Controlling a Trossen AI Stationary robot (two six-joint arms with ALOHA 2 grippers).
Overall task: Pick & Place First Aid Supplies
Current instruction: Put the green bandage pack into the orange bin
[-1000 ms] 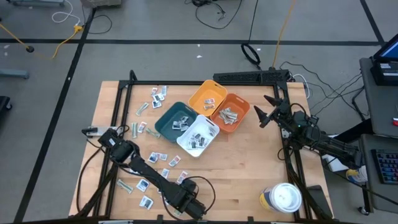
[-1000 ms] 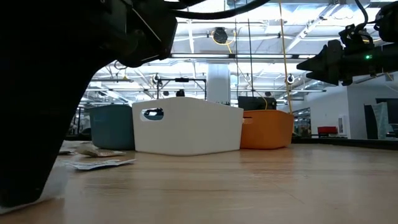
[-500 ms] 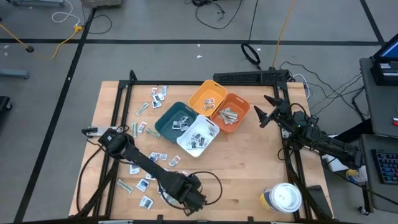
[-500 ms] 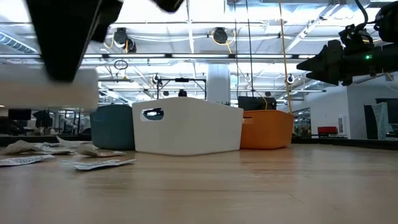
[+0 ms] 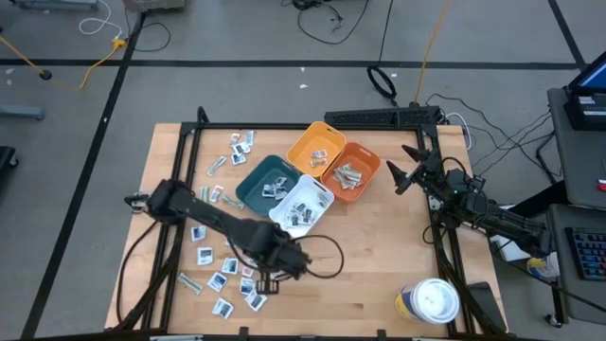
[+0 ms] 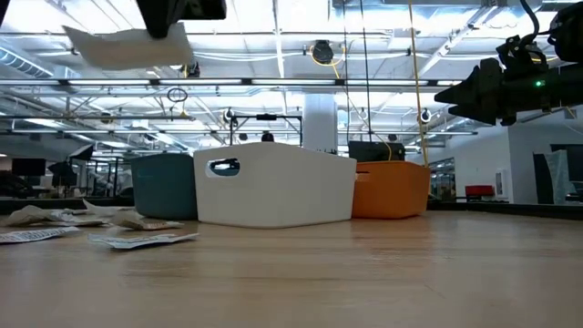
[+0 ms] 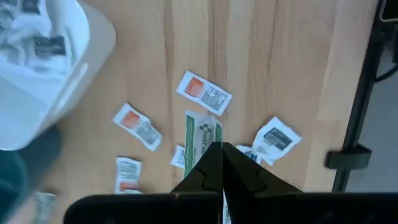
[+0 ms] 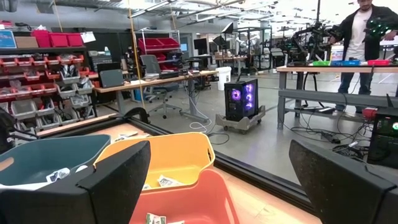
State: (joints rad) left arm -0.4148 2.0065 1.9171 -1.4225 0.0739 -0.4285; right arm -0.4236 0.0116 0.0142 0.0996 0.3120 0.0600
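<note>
While clamped in the left gripper [image 7: 216, 149] jaws, the green-striped packet [image 7: 201, 138] points lengthwise away — right jaws apart.

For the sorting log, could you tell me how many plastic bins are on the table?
4, clustered at the table's far middle: teal bin, white bin, yellow bin, orange bin. None appears hidden.

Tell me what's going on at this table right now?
The left gripper is shut on a green-and-white wrapped strip, held in the air above the loose packets on the wooden table, near the white bin. The teal bin, yellow bin and orange bin already hold some supplies. The right gripper waits open at the table's right edge.
</note>
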